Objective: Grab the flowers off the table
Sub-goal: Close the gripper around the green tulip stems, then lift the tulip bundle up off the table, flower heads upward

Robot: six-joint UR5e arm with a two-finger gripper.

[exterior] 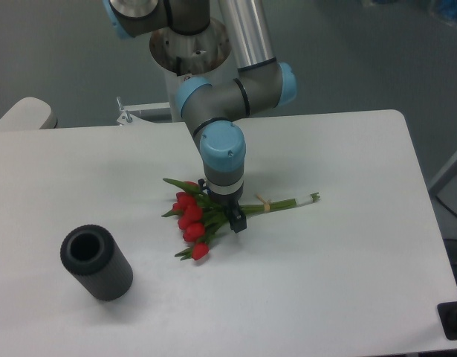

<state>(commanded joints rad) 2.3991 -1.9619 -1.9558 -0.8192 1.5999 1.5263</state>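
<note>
The flowers (192, 219) lie on the white table (339, 260) near its middle: red tulip buds with green leaves at the left, long green stems (287, 203) running right, tied by a pale band (263, 202). My gripper (229, 216) points straight down over the bunch where the leaves meet the stems. One dark finger (237, 220) shows at the near side of the stems; the other is hidden behind the wrist. The jaws are open, not closed on the stems.
A dark grey ribbed cylinder (96, 262) stands on the table at the front left, open end facing up. The arm's base (189, 48) stands at the table's back edge. A dark object (455, 321) sits at the front right corner.
</note>
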